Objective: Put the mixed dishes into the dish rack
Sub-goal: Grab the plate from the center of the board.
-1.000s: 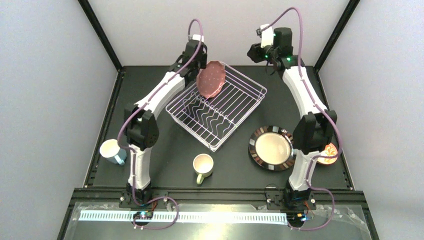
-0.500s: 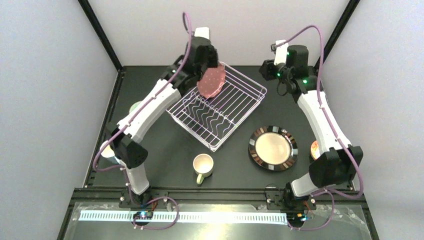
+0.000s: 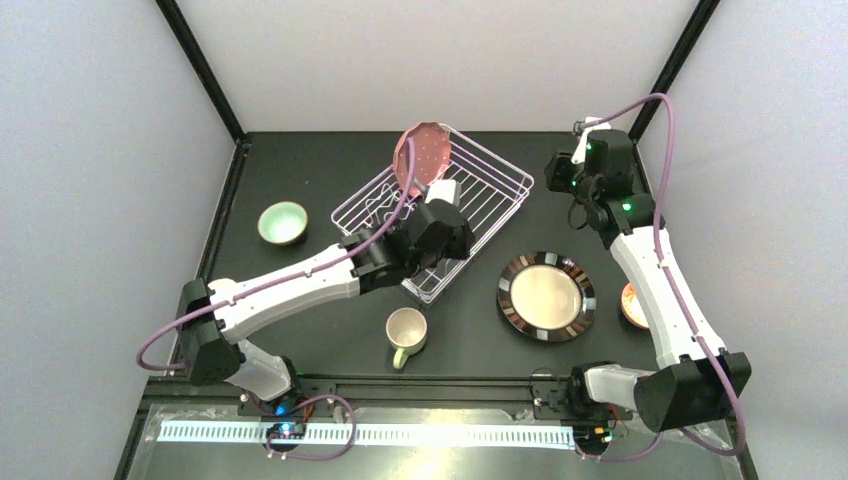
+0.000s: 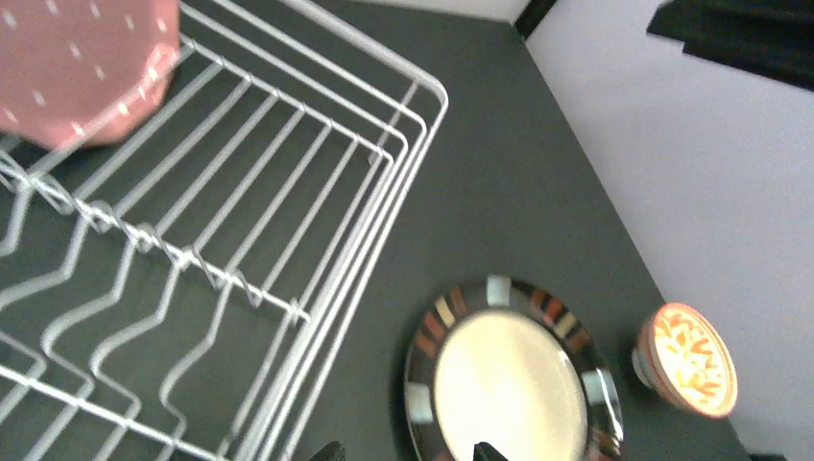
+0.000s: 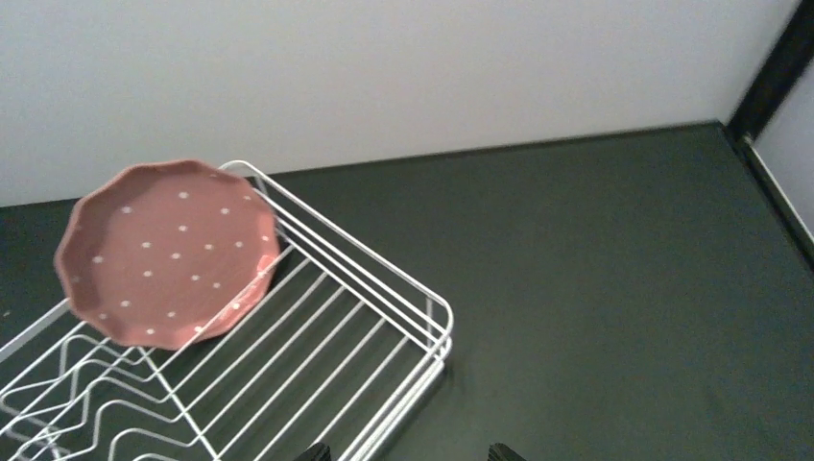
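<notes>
Nearest the arm bases, the cream mug is seen standing upright, unmoved since a second ago. To its right the dark-rimmed plate lies flat, and the small orange-patterned bowl is half hidden by the right forearm.

The left gripper, which held the pink dotted plate a second ago, has been drawn back low over the near side of the dish rack. Its fingers are seen apart with nothing between them.

The pale-green bowl has been uncovered left of the rack.

The pink plate is now left standing on edge in the rack's far corner, tilted against the rim wires and free of both arms.

The right gripper has been shifted rightward, and is held above the table beyond the rack's right corner, fingers wide apart and empty.
</notes>
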### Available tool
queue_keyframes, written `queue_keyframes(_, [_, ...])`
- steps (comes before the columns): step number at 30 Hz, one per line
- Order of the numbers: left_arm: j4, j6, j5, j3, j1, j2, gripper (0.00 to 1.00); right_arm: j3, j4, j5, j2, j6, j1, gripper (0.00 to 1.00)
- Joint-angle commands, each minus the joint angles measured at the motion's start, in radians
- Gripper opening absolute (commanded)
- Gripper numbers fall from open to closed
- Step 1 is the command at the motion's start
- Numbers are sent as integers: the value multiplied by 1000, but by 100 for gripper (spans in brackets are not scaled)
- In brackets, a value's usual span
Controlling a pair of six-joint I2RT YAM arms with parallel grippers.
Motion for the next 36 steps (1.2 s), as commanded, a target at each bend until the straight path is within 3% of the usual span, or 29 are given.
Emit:
queue_keyframes(1, [105, -150, 48, -106, -42, -69, 76, -7, -114, 164, 6, 90, -4, 93])
queue_keyframes(8, [254, -255, 150, -280, -66, -97, 81, -16, -236, 227, -12, 153, -52, 94])
queue_keyframes(17, [410, -369, 258, -305, -80, 32, 85, -187, -186, -5, 56, 158, -329, 94])
queue_keyframes(25, [464, -399, 320, -249, -114, 193, 85, -245, -131, -13, 137, 131, -349, 94])
queue_keyframes(36, [452, -478, 336, -237, -142, 272, 89, -262, -106, -71, 171, 138, -370, 94])
